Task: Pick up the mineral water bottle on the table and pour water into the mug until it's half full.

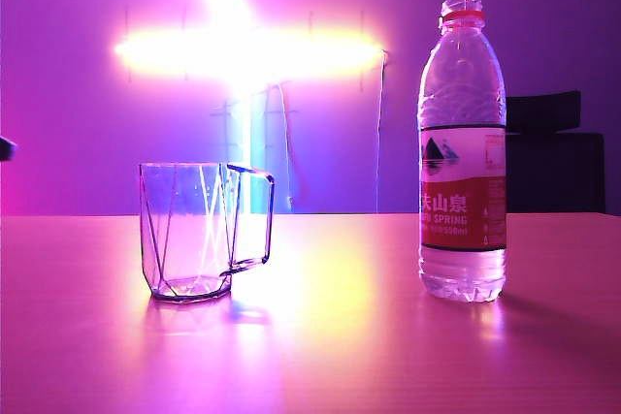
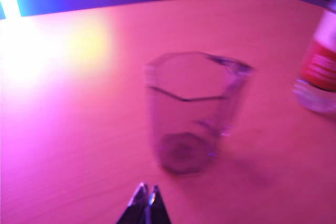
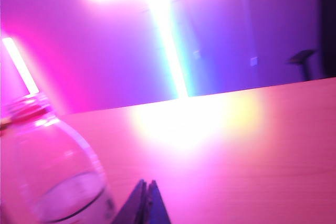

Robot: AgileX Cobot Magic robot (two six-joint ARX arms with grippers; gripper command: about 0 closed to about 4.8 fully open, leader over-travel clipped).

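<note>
In the exterior view, the mineral water bottle (image 1: 463, 152) stands upright on the right part of the bench (image 1: 330, 336), with its long axis vertical and its open mouth, ringed in red, pointing up. Its red-and-white label faces the camera. The mug (image 1: 199, 230) stands upright on the left part, well apart from the bottle, with its handle turned toward the bottle. The mug looks empty. The bench is smooth and glossy, tinted pink-orange, and it reflects a very bright light bar (image 1: 247, 50) that hangs on the purple wall behind. A dark chair (image 1: 558, 157) is behind the bottle. Only a small dark tip shows at the left edge; I cannot tell what it is.

In the left wrist view, the left end effector (image 2: 146, 196) has its fingertips pressed together and holds nothing. It sits just before the mug (image 2: 191, 114), without touching it. The bottle (image 2: 320, 72) is cut by the frame edge, apart from the mug.

In the right wrist view, the right end effector (image 3: 145, 192) also has its fingertips pressed together and is empty. The bottle (image 3: 50, 171) is near it, blurred, with its neck up. The bench (image 3: 236, 145) shines from the wall light.
</note>
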